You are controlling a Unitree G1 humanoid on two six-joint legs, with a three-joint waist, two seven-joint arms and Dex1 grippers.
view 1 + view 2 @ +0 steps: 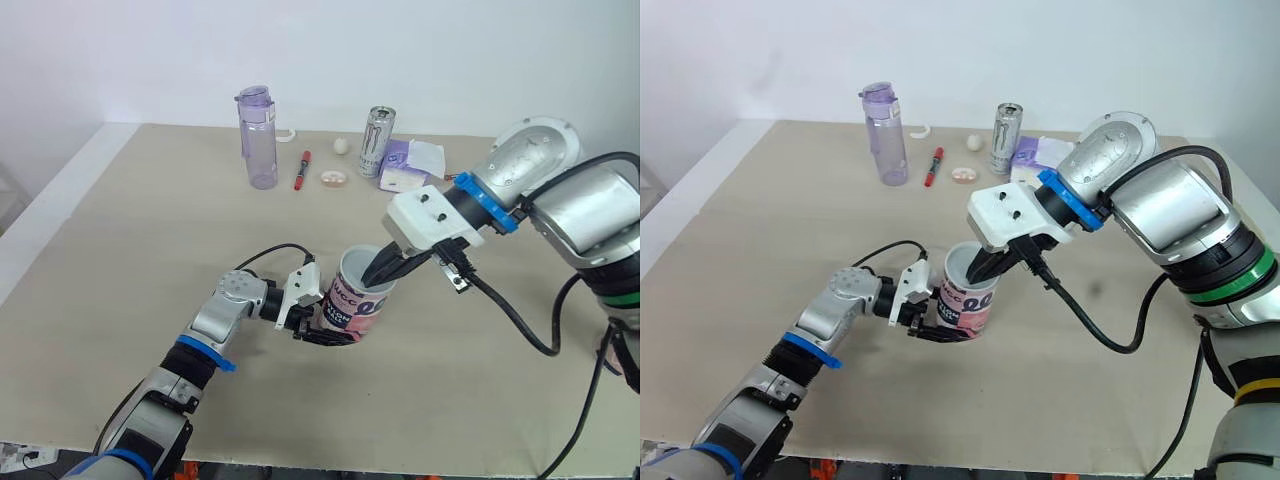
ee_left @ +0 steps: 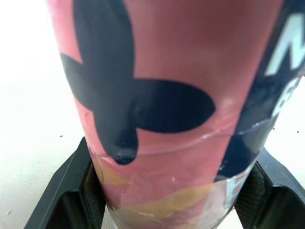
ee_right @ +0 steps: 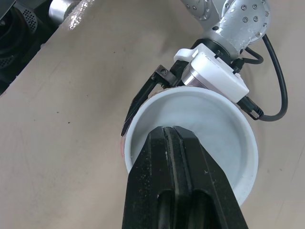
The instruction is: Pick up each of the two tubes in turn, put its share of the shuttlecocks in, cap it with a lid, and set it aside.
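Left gripper (image 1: 325,335) pinches the pink tube (image 1: 355,305), mouth open, white inside showing. Right gripper (image 3: 174,130), fingers pressed together, dips into that mouth. Purple bottle (image 1: 258,140) and can (image 1: 377,142) stand far back.

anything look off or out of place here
Nothing spilled or damaged. The pink tube, clamped in the left gripper, seems to lean slightly rather than stand straight. The right gripper has its fingers shut together at the tube's open mouth, and the white inside looks bare where it shows.
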